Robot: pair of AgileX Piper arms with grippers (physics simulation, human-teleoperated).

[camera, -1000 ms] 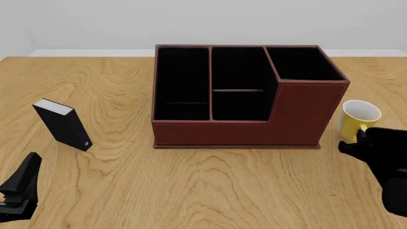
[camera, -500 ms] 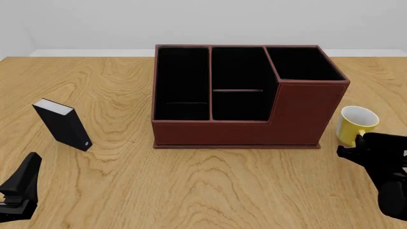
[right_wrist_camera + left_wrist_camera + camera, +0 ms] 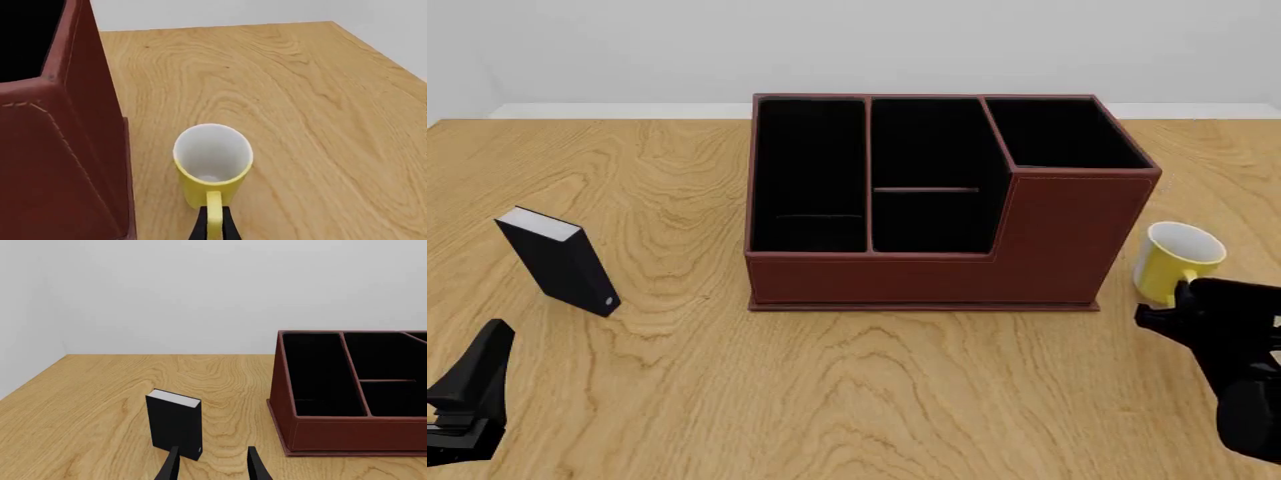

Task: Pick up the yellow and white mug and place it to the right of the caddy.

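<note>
The yellow and white mug (image 3: 1178, 262) stands upright on the table (image 3: 868, 400), just beside the right end of the caddy (image 3: 941, 205), with a narrow gap between them as the right wrist view shows. Going from left to right: the left gripper (image 3: 212, 467) waits low at the near left edge, jaws parted and holding nothing, with the small black box (image 3: 557, 260) with its white top upright just ahead of it; the caddy fills the middle of the table, its taller section toward the mug; then comes the mug, and the right gripper (image 3: 213, 226) is closed on the mug's handle, one black finger on each side of the yellow loop. The step in hand looks like the placing: the mug seems to sit at or very near the table surface on the correct side of the caddy, though I cannot tell if its base is fully down. The next move probably calls for opening the jaws cleanly and drawing the right gripper straight back without tipping the mug.
</note>
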